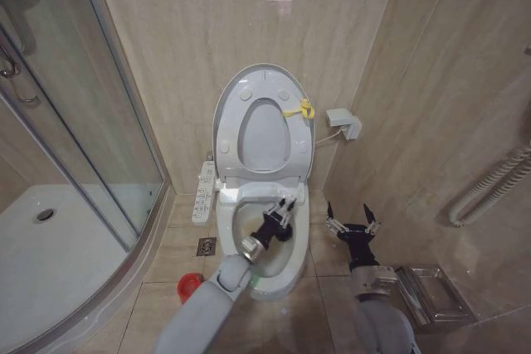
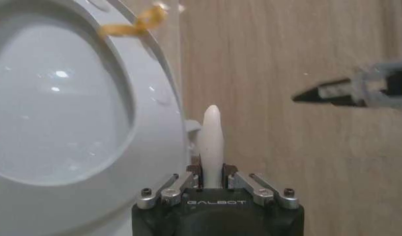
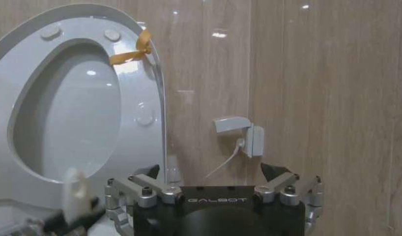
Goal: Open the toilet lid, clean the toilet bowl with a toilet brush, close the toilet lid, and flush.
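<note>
Head view: beige tiled walls [image 1: 249, 31], tiled floor [image 1: 328, 254].

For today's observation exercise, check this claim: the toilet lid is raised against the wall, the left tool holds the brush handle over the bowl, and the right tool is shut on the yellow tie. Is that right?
Not quite. The right tool is open and empty, beside the toilet bowl, apart from the yellow tie, as the head view shows. The toilet lid is raised, and the left tool holds the toilet brush handle over the bowl.
</note>
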Robot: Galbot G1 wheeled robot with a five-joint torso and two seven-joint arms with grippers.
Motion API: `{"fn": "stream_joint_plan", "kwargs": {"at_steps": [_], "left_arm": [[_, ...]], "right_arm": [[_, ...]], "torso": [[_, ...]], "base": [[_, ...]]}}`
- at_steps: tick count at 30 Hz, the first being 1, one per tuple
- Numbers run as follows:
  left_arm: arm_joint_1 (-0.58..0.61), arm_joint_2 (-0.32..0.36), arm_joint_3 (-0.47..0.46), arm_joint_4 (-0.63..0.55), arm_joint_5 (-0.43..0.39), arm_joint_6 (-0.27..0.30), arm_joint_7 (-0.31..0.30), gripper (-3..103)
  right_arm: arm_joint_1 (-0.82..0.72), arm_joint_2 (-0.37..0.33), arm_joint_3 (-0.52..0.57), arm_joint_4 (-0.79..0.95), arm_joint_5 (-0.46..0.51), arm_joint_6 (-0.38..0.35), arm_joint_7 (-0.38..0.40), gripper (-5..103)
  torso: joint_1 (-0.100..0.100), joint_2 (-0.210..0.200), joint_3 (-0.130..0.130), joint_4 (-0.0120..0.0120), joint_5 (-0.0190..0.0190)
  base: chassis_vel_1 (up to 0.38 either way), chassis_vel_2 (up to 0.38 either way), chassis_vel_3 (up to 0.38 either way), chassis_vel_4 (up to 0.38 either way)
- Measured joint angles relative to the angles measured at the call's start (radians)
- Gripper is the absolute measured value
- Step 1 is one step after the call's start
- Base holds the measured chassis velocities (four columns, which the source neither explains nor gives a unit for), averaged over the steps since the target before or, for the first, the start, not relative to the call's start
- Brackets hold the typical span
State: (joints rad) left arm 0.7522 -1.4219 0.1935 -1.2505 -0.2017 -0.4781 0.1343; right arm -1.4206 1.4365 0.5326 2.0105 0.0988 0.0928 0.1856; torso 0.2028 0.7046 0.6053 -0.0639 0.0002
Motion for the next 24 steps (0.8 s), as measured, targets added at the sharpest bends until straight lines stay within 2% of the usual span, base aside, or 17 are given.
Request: {"fn": "stream_joint_plan", "kwargs": {"at_steps": [8, 13, 19, 24], "left_arm": [[-0.060, -0.034, 0.019, 0.203, 0.002, -0.051, 0.026, 19], [-0.089, -0.039, 0.020, 0.220, -0.001, -0.050, 0.025, 19], [-0.107, -0.041, 0.046, 0.156, -0.040, -0.025, 0.024, 19], [-0.113, -0.046, 0.052, 0.253, -0.029, -0.039, 0.034, 19]], "right_arm": [[0.000, 0.000, 0.000, 0.000, 0.000, 0.000, 0.000, 100], [0.000, 0.000, 0.000, 0.000, 0.000, 0.000, 0.000, 100], [0.000, 0.000, 0.000, 0.000, 0.000, 0.000, 0.000, 100], [0.000, 0.000, 0.000, 0.000, 0.000, 0.000, 0.000, 100]], "torso": [[0.000, 0.000, 0.000, -0.0002, -0.0002], [0.000, 0.000, 0.000, -0.0002, -0.0002], [0.000, 0.000, 0.000, -0.0005, -0.0002], [0.000, 0.000, 0.000, 0.0000, -0.0003]], "base": [[0.000, 0.000, 0.000, 0.000], [0.000, 0.000, 0.000, 0.000], [0.000, 0.000, 0.000, 0.000], [0.000, 0.000, 0.000, 0.000]]}}
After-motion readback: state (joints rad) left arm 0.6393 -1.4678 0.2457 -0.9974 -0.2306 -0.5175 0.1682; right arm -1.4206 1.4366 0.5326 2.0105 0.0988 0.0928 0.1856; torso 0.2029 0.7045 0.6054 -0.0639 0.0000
